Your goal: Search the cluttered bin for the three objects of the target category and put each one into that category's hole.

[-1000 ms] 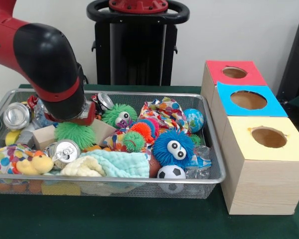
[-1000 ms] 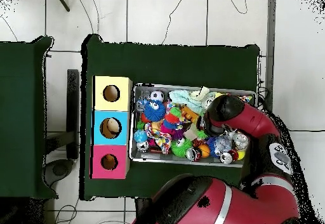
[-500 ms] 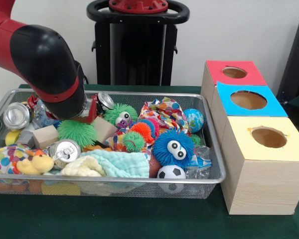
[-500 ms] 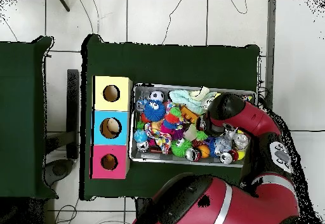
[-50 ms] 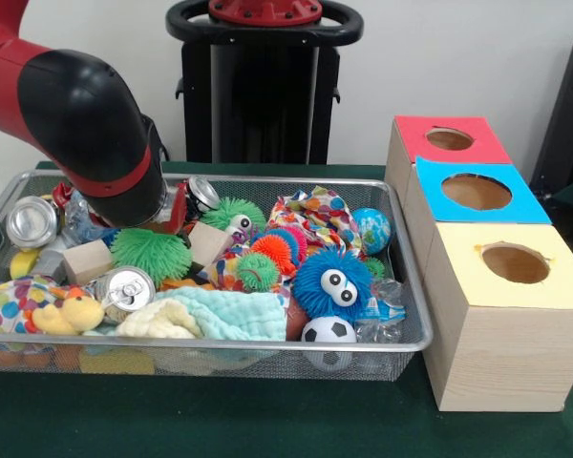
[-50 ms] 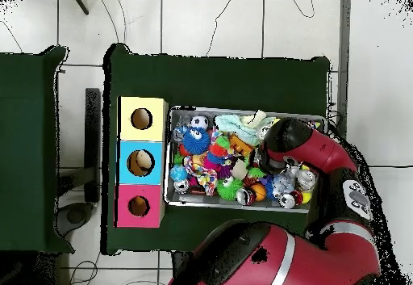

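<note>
While my red and black arm hangs low over the left half of the wire mesh bin, its bulk hides my gripper — grip state: cannot tell. Just beside it lie a green spiky rubber ball and a pale wooden block; three hole-topped boxes — red, blue, yellow — stand right of the bin.

Red-and-black arm; silver mesh bin; blue fuzzy ball; green spiky ball; black-and-white soccer ball; red, blue, yellow box tops.
</note>
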Tool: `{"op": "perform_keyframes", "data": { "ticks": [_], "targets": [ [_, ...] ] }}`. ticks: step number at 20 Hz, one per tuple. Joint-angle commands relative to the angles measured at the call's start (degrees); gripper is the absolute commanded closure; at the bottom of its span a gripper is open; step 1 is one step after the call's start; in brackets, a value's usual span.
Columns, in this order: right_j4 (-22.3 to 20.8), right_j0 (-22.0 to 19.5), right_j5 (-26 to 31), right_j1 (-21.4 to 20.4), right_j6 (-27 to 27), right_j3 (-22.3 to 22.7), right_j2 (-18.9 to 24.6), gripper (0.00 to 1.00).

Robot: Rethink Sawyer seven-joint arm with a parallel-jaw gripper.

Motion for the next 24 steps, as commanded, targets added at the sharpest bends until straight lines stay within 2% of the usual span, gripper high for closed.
{"op": "perform_keyframes", "data": {
  "ticks": [1, 6, 8, 13, 19, 24],
  "targets": [
    [-4.43, 0.62, 2.95, 6.76, 0.13, 2.36, 5.10, 0.00],
    [-4.31, 0.92, 0.44, 5.29, 1.24, 3.04, 4.59, 0.00],
    [-3.28, -0.05, -3.33, 2.96, 0.55, 5.30, 5.85, 0.00],
    [-1.12, -1.81, -2.04, -3.56, -1.97, 9.71, 7.98, 0.00],
    [-0.66, -2.54, -0.15, -4.87, -1.97, 8.15, 9.53, 0.00],
    [-0.83, -3.14, -1.86, -5.54, -1.77, 8.89, 10.63, 0.00]
  ]
}}
